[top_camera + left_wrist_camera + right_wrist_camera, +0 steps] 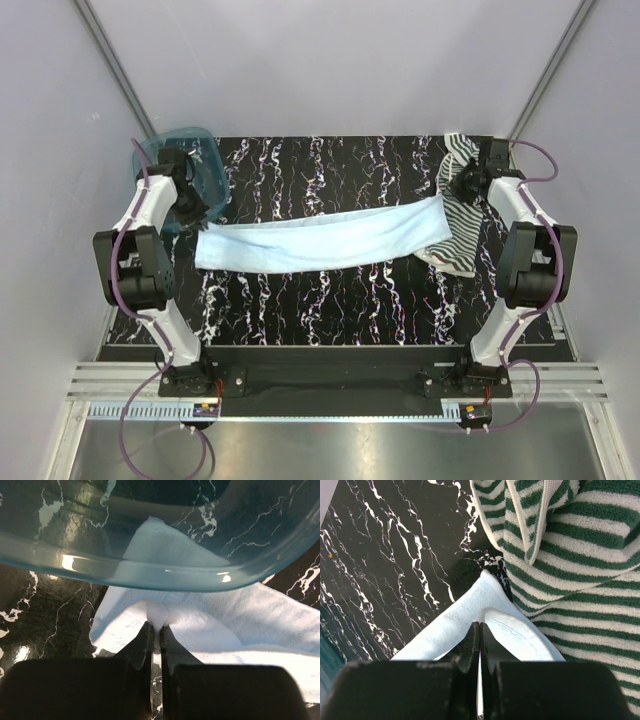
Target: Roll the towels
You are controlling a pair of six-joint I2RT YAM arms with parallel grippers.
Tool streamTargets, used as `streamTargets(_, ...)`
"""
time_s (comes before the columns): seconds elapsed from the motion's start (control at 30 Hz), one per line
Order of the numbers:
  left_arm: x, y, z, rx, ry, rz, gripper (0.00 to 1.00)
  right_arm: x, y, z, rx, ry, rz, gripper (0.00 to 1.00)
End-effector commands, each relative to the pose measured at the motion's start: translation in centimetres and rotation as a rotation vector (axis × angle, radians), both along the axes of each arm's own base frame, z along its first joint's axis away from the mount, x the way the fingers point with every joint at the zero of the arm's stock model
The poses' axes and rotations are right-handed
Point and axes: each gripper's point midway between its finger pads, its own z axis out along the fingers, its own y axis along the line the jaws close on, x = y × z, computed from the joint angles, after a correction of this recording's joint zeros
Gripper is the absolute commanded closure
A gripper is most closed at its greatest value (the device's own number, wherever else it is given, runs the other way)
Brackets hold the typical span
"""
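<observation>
The pale blue towel [320,240] lies stretched out lengthwise across the black marbled table. My left gripper [197,215] is shut on its left end; the left wrist view shows a pinch of blue cloth [200,625] between the fingertips at my left gripper [156,628]. My right gripper [462,187] is shut on the towel's right end [470,610], seen at my right gripper [479,626] in its wrist view. The green-and-white striped towel [462,225] lies crumpled at the right, partly under the blue towel's right end, and fills the right of the right wrist view [570,565].
A clear teal plastic tub [190,170] stands at the back left, right beside my left gripper; its rim [150,572] crosses the left wrist view. The table's front edge [330,345] runs just behind both arm bases.
</observation>
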Motion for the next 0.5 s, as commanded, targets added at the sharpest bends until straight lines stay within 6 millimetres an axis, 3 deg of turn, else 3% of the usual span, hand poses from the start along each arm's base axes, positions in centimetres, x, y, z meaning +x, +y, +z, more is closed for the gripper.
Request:
streamTargets(0.0,1.7,1.2,1.2,0.051,-0.046,0.026,1.00,1.9,-0.8,1.4,-0.036,-0.052,-0.005,1.00)
streamTargets(0.33,2.4,1.7,-0.3,0.067,-0.013,0.042,1.00,2.7,-1.2,-1.1,-0.044,-0.007,-0.013,1.00)
streamTargets(0.47,3.1,1.7,-0.7,0.065,-0.017,0.044,0.87,3.1,-1.4,-2.0,-0.054,0.005,-0.019,1.00)
